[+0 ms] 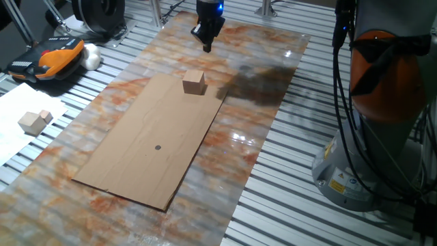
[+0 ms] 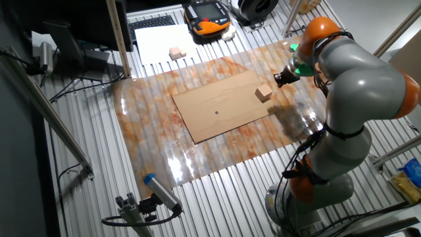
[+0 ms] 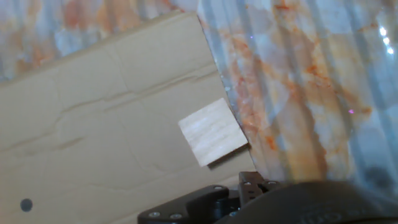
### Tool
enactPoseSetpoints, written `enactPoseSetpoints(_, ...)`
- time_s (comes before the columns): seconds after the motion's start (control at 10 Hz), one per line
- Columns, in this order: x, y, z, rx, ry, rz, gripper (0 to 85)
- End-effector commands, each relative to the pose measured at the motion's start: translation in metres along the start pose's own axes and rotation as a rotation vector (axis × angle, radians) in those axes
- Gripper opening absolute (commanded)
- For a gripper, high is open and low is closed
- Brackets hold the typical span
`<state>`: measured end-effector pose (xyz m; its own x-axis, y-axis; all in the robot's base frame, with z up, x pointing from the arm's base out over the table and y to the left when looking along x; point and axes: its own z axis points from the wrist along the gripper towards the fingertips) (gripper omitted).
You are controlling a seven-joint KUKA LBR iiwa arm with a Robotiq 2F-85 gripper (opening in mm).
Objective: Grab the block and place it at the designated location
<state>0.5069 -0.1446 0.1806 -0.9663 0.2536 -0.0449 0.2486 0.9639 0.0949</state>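
block [image 1: 194, 83] on cardboard [image 1: 136, 147] near its far corner, apart from dot [image 1: 158, 147] | gripper [image 1: 207, 42] above table beyond block, holding nothing; finger spread: cannot tell

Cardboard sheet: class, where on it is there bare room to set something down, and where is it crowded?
Most of the sheet is bare: the wide stretch around the dot, out to the near edges. Only the far corner is taken, where the block sits by the edge, with the end effector hanging just beyond it.
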Motion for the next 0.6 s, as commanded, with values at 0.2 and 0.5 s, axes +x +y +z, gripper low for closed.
enactPoseSetpoints(0.2,0.0,0.0,0.0,0.022,0.004,0.03,17.0)
enactPoseSetpoints(0.5,-0.011,0.009,0.021,0.056,-0.029,0.046,68.0)
